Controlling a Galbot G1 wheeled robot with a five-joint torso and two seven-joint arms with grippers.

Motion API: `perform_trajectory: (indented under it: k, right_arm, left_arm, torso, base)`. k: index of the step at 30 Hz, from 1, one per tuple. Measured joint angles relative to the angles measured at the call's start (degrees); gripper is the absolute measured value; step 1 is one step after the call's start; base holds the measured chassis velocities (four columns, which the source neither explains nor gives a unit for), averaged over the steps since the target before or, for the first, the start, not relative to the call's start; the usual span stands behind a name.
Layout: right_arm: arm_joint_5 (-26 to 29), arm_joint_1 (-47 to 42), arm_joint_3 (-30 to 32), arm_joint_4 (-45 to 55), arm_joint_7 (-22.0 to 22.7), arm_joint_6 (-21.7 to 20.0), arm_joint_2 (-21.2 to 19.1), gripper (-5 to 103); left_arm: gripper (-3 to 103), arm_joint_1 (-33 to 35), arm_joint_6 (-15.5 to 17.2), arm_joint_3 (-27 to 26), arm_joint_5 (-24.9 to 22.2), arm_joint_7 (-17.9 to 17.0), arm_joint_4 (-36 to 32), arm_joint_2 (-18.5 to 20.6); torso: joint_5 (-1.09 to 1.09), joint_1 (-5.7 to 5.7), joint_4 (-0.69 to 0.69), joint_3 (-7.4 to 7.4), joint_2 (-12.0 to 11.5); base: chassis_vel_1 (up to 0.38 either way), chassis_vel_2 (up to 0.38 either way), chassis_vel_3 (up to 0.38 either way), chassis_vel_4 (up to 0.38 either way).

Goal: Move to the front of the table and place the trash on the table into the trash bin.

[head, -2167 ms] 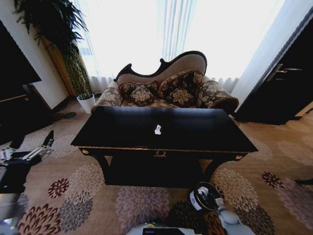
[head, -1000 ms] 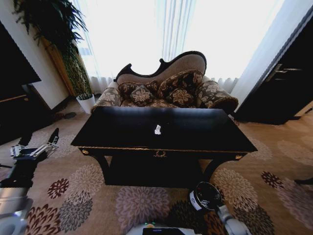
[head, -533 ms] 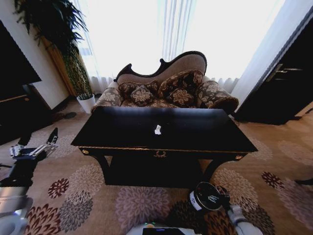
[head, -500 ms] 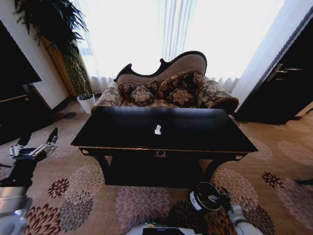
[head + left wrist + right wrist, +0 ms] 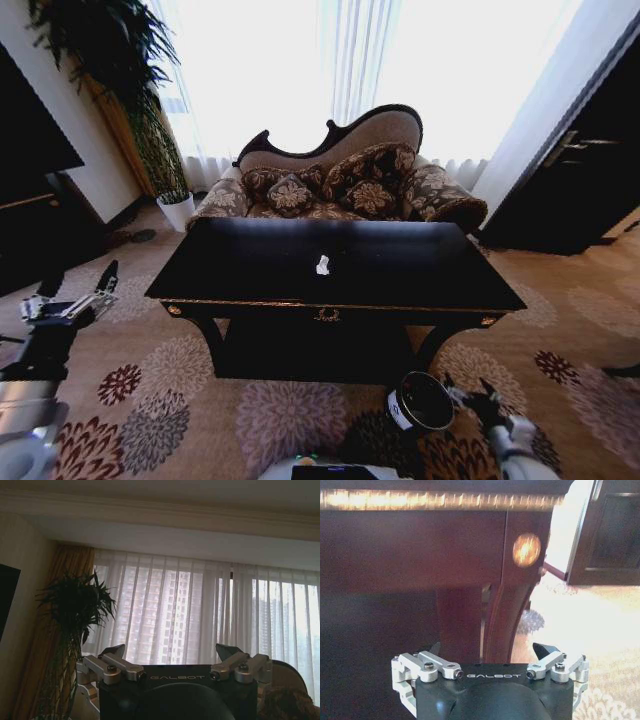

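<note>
Table (image 5: 400, 280) top open around trash (image 5: 322, 265); sofa (image 5: 340, 180) behind; trash bin (image 5: 424, 402) at front leg.

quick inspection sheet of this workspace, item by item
surface: table, glossy black top, gold trim
job's things: one white paper wad near the top's middle; trash bin on the carpet by the table's front right leg
clutter: nothing seen
claws: left claw open, raised left of the table; right claw open, low beside the bin
cables: nothing seen
surroundings: sofa behind the table, plant, curtained windows, floral carpet
</note>
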Motion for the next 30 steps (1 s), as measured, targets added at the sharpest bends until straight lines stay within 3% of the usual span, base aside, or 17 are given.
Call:
perform_trajectory:
  k: [4, 10, 17, 23, 30]
  right_arm:
    - [2.1, -1.1, 2.6, 4.6, 0.3, -1.8, 0.0, 100]
    - [4.2, -3.2, 9.3, 9.4, -4.3, -3.8, -0.6, 100]
    - [9.3, -3.2, 15.0, 13.0, -4.8, -6.3, -2.6, 100]
    - [12.9, -2.2, 16.3, 16.5, -4.6, -8.0, -4.1, 100]
    - [17.2, 1.0, 14.4, 20.2, -2.6, -10.3, -9.4, 100]
  left_arm:
    - [100, -0.3, 0.0, 0.0, 0.0, 0.0, 0.5, 0.1]
    - [100, -0.7, 0.0, 0.0, -0.2, 0.0, 0.9, 0.2]
    - [100, -1.0, 0.0, 0.1, -0.2, 0.0, 1.2, 0.3]
    - [100, -0.9, 0.0, -0.1, -0.4, 0.0, 1.3, 0.6]
    - [100, -0.5, 0.0, -1.3, -0.6, 0.0, 2.0, 1.6]
  torso:
    - [0.01, 0.00, -0.01, 0.00, 0.0]
    - [0.01, 0.00, -0.02, 0.00, 0.0]
    - [0.00, 0.00, -0.01, 0.00, 0.0]
    - [0.01, 0.00, -0.02, 0.00, 0.0]
    - [0.00, 0.00, -0.01, 0.00, 0.0]
  base:
    - [0.000, 0.000, 0.000, 0.000]
    - [0.000, 0.000, 0.000, 0.000]
    - [0.000, 0.000, 0.000, 0.000]
    - [0.000, 0.000, 0.000, 0.000]
    - [0.000, 0.000, 0.000, 0.000]
